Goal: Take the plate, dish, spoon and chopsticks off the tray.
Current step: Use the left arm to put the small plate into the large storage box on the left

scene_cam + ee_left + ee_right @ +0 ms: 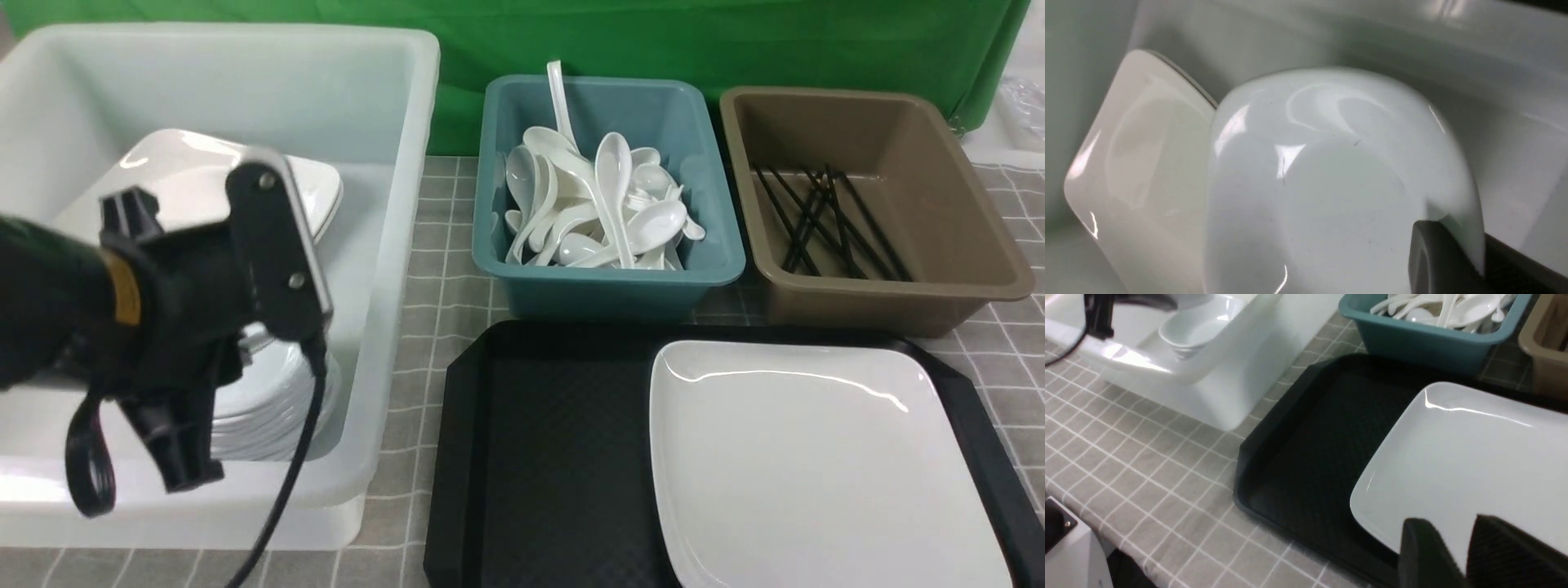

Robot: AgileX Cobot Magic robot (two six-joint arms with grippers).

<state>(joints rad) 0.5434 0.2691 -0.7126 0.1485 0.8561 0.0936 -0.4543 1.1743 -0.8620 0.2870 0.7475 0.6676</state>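
The large white plate (816, 457) lies on the right half of the black tray (547, 457); the tray's left half is bare. My left gripper (186, 461) reaches down into the white tub (400, 245). In the left wrist view it (1470, 245) is shut on the rim of a small bluish-white dish (1331, 183), over a stack of dishes (269, 408). My right gripper (1455, 526) hovers over the plate's near edge (1474, 457), jaws slightly apart and empty; it is out of the front view. No spoon or chopsticks are on the tray.
A large plate (188, 163) leans in the back of the white tub. A teal tub (604, 286) holds several white spoons (604, 204). A brown tub (882, 306) holds several black chopsticks (824, 220). Both stand behind the tray on the grey checked cloth.
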